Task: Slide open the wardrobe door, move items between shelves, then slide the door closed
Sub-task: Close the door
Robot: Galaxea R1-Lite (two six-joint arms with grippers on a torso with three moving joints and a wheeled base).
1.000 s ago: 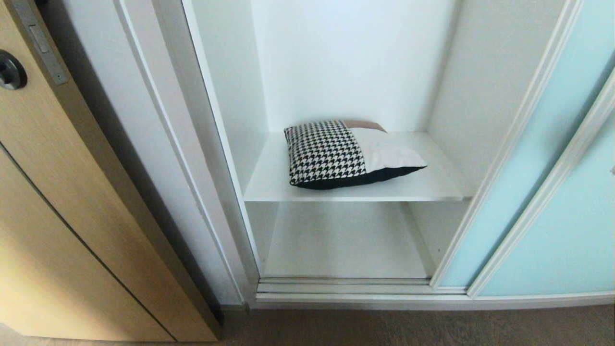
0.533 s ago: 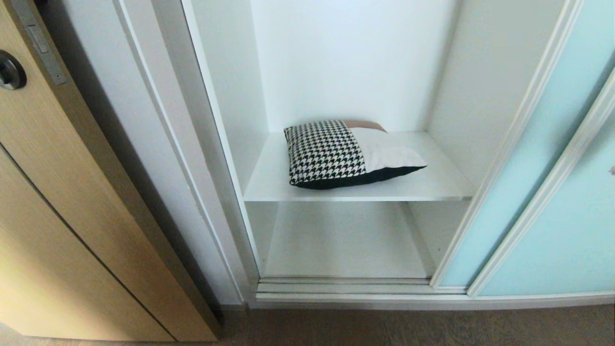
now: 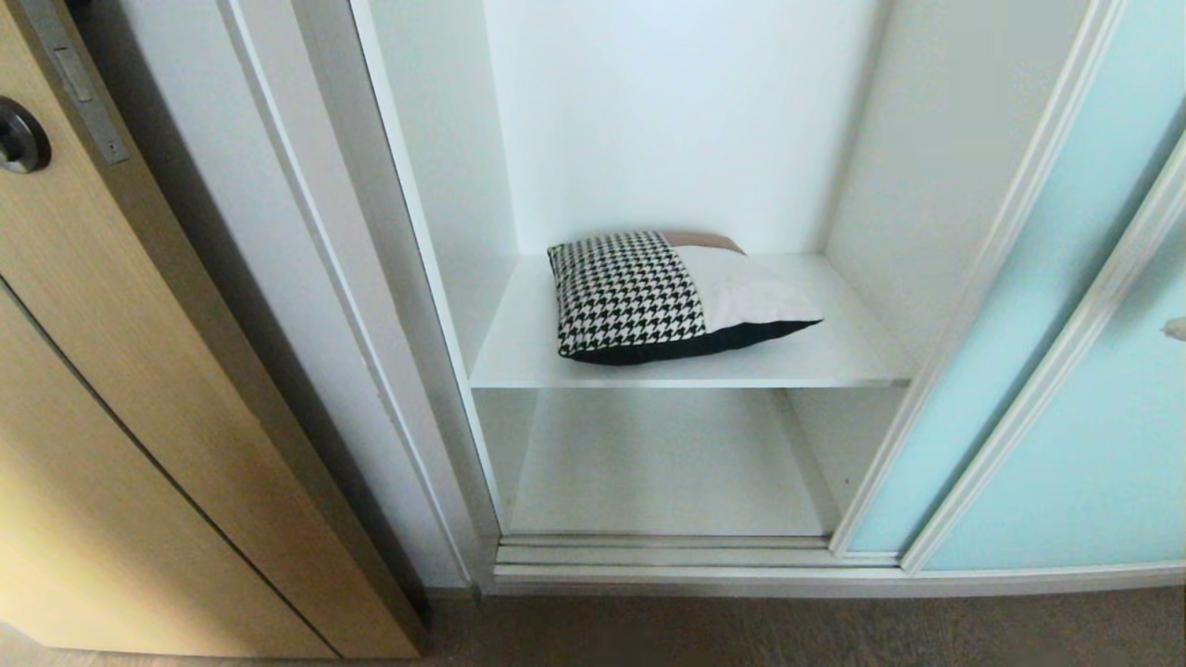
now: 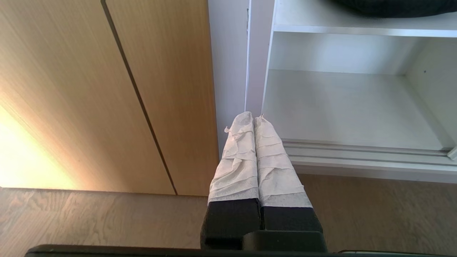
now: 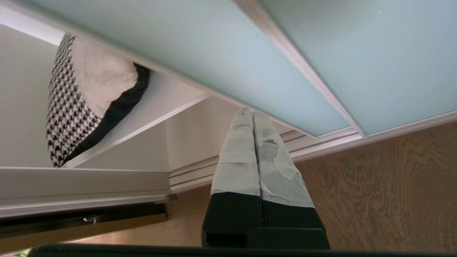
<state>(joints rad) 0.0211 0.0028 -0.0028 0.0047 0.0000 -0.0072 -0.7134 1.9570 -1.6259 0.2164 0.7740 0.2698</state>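
Cushion (image 3: 672,295) lay on upper shelf (image 3: 834,366); sliding wardrobe door (image 3: 1038,352) open. Right gripper (image 5: 252,112) near door frame, jaws closed, empty. Left gripper (image 4: 252,115) likewise.

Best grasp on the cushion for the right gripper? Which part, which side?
Probably the cushion's front right corner, approached level from the open front. It lies flat on the upper shelf, and that tapered corner sits near the shelf's front edge, clear of the walls. The right gripper is shut and must open first.

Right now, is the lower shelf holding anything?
Empty: the lower shelf shows only bare white board; the cushion lies on the shelf above.
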